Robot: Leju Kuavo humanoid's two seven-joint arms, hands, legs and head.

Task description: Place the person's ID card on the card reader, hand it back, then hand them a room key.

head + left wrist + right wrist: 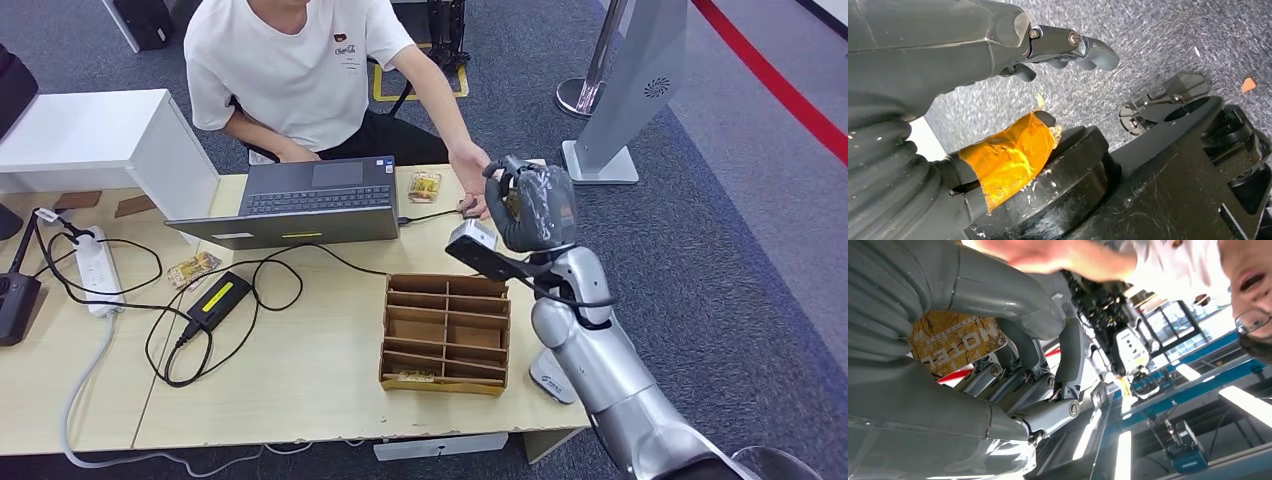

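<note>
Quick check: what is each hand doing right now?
Left hand: holds nothing, fingers apart, hanging over the floor.
Right hand: raised toward the person's hand, holding a gold room key.

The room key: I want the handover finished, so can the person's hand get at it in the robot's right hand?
Probably yes: the person's hand lies beside the right hand gripping the room key, with nothing between.

Head view: even, bright indoor light; soft shadows on tabletop (300, 390); sharp focus. Right wrist view: ceiling light strips (1248, 405) glare white; person's hand (1058, 255) blurred, overexposed. Left wrist view: close surfaces soft.
</note>
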